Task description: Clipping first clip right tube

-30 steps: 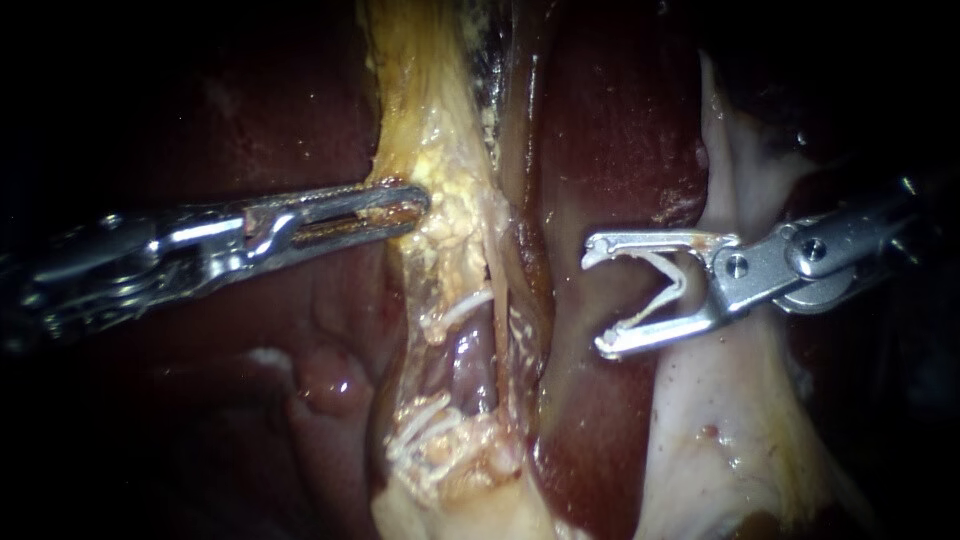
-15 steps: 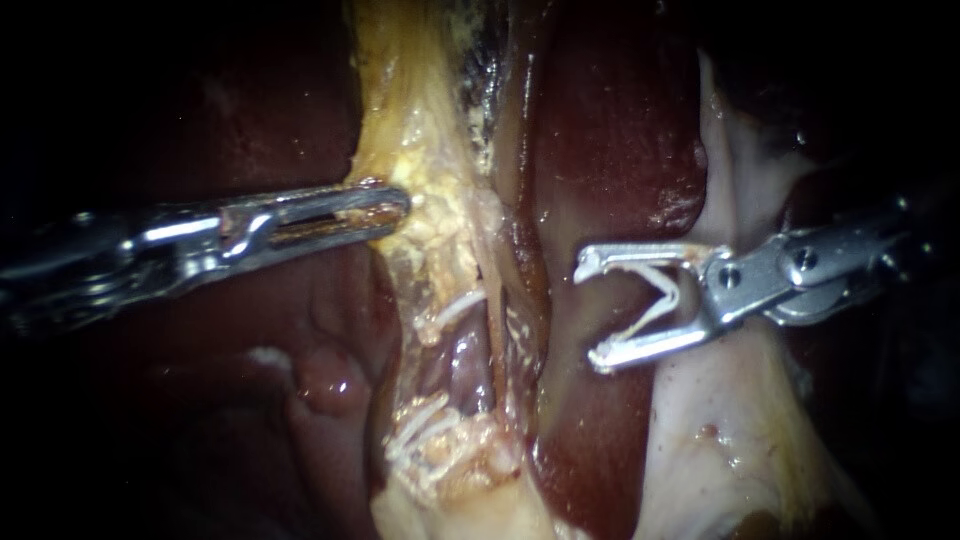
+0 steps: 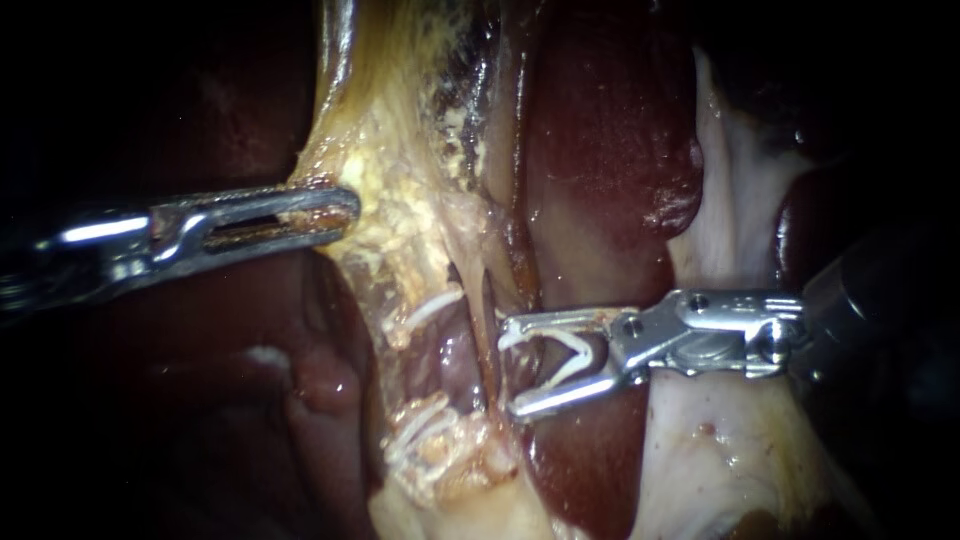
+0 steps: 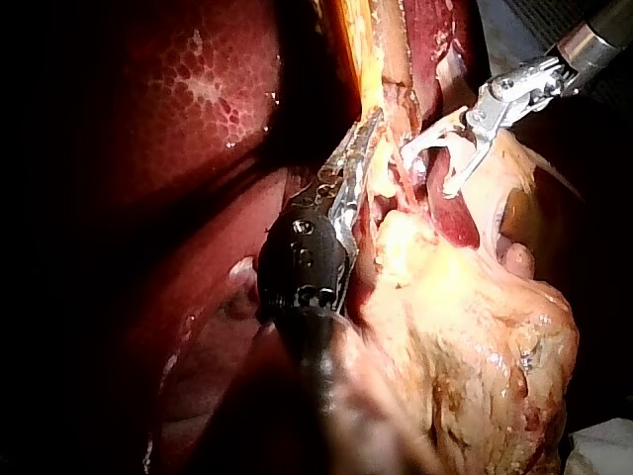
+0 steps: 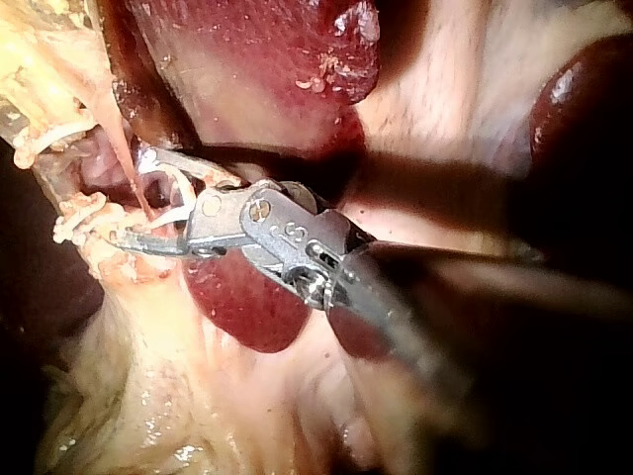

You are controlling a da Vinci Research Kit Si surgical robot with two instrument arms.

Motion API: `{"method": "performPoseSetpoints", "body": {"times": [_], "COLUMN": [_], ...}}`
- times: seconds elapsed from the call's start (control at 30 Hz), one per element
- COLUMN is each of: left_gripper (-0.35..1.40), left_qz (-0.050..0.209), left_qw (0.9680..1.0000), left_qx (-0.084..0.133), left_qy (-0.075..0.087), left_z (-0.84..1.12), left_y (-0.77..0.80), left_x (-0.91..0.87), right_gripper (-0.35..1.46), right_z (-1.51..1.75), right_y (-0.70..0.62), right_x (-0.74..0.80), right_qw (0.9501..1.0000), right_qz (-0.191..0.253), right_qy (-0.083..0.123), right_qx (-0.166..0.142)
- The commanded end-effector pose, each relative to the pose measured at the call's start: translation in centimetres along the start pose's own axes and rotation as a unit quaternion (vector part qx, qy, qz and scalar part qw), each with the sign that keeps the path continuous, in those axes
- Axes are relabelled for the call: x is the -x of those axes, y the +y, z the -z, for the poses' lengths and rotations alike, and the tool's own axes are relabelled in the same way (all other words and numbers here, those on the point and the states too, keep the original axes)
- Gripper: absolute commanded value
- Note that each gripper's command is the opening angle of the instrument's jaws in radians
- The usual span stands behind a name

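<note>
Liver [image 3: 610,150] takes up most of the endoscope view, dark red and wet, with a rounded lobe hanging down the middle. Pale tissue [image 3: 720,450] lies to the right of it and runs to the lower edge. Yellow tissue [image 3: 400,200], fatty and ragged, runs from top to bottom on the lobe's left. In the left wrist view the yellow tissue [image 4: 465,346] bulks up as a lumpy mass beside the left instrument [image 4: 368,129].

In the endoscope view the left instrument [image 3: 340,208] comes in almost level from the left. Its jaws lie close together and clamp the left edge of the yellow tissue, which is drawn toward them in a taut fold.

The right instrument [image 3: 510,365] enters from the right, across the pale tissue and the lower part of the lobe. Its jaws stand wide apart, opening toward the left of the view, and they carry a clip [image 3: 570,362] between them.

The right tube [image 3: 488,320] is a thin pinkish strand. It runs nearly upright in the gap between the yellow tissue and the liver. The right instrument's jaw tips sit just beside it on its right, one above the other. In the right wrist view the right tube [image 5: 134,178] crosses the mouth of the right instrument [image 5: 129,196], ahead of the clip [image 5: 176,212]. I cannot tell whether it has passed between the clip's legs.

The clip is white and V-shaped, with one leg against each jaw and its bend near the hinge.
</note>
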Motion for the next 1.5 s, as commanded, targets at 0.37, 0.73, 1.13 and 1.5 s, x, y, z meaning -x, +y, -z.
{"method": "performPoseSetpoints", "body": {"times": [0.37,0.73,1.13,1.5], "left_gripper": [-0.35,-0.35,-0.35,-0.35], "left_qz": [0.000,0.000,0.000,0.000], "left_qw": [1.0000,1.0000,1.0000,1.0000], "left_qx": [0.001,0.003,0.003,0.003], "left_qy": [0.000,-0.001,-0.001,-0.001], "left_z": [0.03,0.03,0.03,0.03], "left_y": [-0.07,-0.08,-0.08,-0.08], "left_x": [0.00,0.00,0.00,0.00], "right_gripper": [0.59,0.56,0.48,-0.35], "right_z": [-0.28,-0.41,-0.53,-0.37], "right_y": [0.09,0.01,-0.10,-0.05], "right_x": [0.03,0.09,0.10,0.11], "right_qw": [0.9999,0.9980,0.9956,0.9977], "right_qz": [-0.001,0.007,0.006,0.006], "right_qy": [-0.004,0.006,0.008,0.016], "right_qx": [-0.009,-0.062,-0.093,-0.066]}}
